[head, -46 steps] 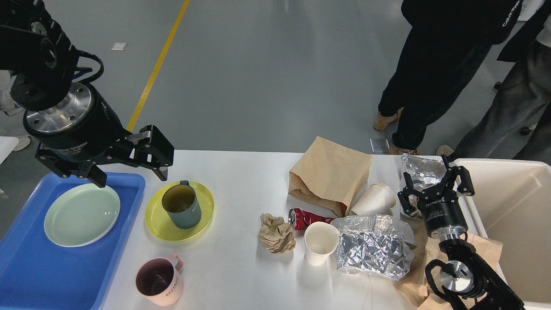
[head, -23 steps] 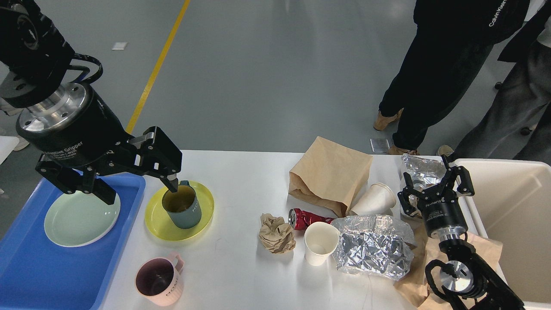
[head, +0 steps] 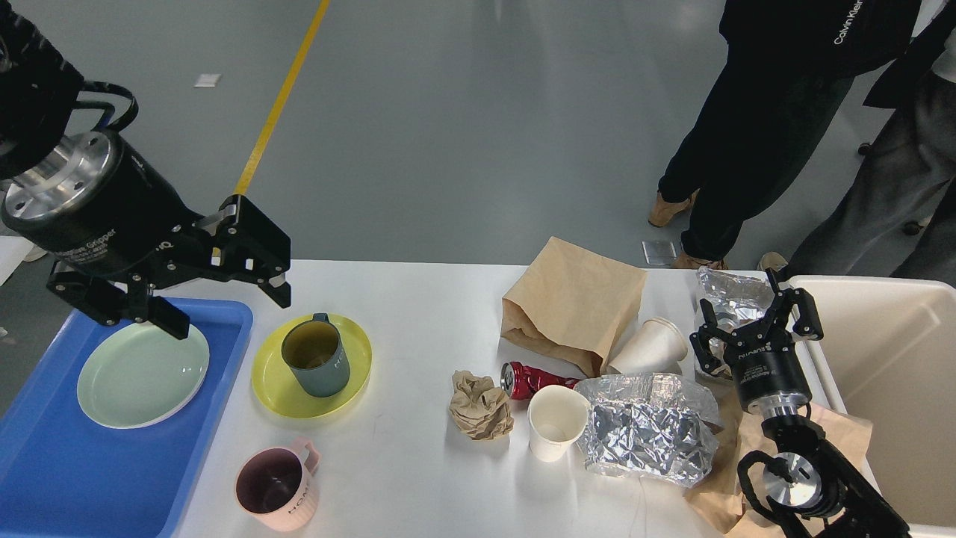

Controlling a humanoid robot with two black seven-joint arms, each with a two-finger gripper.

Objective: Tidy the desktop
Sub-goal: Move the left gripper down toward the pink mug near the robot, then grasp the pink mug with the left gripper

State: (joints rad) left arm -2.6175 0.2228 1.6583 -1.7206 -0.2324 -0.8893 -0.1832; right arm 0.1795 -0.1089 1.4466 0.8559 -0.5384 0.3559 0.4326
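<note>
Left hand [head: 216,302], spread wide and empty, hovers above the desk's [head: 418,478] left end near the grey-green mug [head: 315,358] on the yellow plate [head: 357,373]. Right hand [head: 754,321] open, idle. Next: swing left and down over the blue tray.

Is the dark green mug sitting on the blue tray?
No, the dark green mug stands on the yellow plate on the desktop, beside the blue tray.

Both arms are black with silver bolted flanges. The left end effector [head: 221,297] carries white lettering and a looping black cable; the right end effector [head: 756,324] has white lettering too.
</note>
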